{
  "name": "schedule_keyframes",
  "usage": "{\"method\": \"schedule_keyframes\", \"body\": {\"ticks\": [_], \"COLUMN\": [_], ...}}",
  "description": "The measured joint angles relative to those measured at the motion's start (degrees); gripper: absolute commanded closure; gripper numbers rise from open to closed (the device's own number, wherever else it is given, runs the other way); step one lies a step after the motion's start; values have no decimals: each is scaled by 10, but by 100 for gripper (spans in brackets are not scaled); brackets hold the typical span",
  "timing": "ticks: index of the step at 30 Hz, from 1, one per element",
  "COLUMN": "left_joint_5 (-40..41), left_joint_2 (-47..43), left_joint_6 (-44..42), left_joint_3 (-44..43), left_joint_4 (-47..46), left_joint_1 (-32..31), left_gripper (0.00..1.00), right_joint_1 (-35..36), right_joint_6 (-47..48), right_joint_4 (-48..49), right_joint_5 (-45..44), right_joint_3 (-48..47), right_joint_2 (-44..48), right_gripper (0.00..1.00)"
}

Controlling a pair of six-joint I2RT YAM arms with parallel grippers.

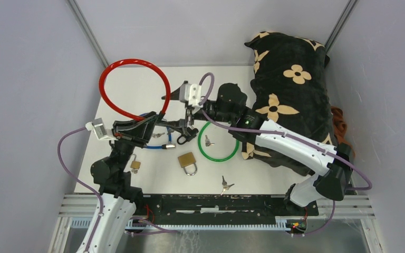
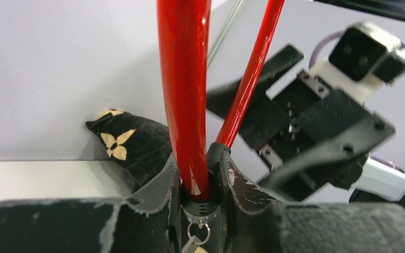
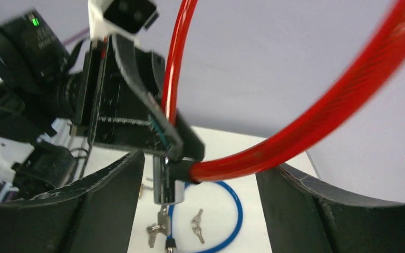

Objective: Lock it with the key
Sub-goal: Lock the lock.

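Note:
The red cable lock stands up as a loop over the table's back left. My left gripper is shut on its black collar; the red cable rises between the fingers. In the right wrist view the lock's chrome cylinder hangs below that grip with a key in its lower end. A key ring shows under the collar. My right gripper is open, its wide jaws on either side of the cylinder without touching it.
A blue cable lock lies under the grippers with loose keys inside it. A green cable loop, a brass padlock, a small padlock and keys lie nearby. A black flowered pillow fills the right.

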State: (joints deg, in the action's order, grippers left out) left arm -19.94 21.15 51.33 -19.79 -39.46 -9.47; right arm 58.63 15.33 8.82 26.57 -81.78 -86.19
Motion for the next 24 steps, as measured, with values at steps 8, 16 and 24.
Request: {"method": "schedule_keyframes", "body": {"ticks": [8,16,24], "left_joint_5": [-30,-31,-28], "left_joint_2": [-2,-18,-34], "left_joint_6": [-19,-24,-24], "left_joint_3": [13,16,33], "left_joint_4": [0,7,14], "left_joint_1": [0,1,1], "left_gripper": [98,98,98], "right_joint_1": [-63,-90,-100], "right_joint_6": [-237,-375,-409], "right_joint_4": [210,264,259], "right_joint_5": [90,93,110], "right_joint_3": [-6,-16,-5], "right_joint_2": [-17,-45,-45], "right_gripper": [100,100,51]}}
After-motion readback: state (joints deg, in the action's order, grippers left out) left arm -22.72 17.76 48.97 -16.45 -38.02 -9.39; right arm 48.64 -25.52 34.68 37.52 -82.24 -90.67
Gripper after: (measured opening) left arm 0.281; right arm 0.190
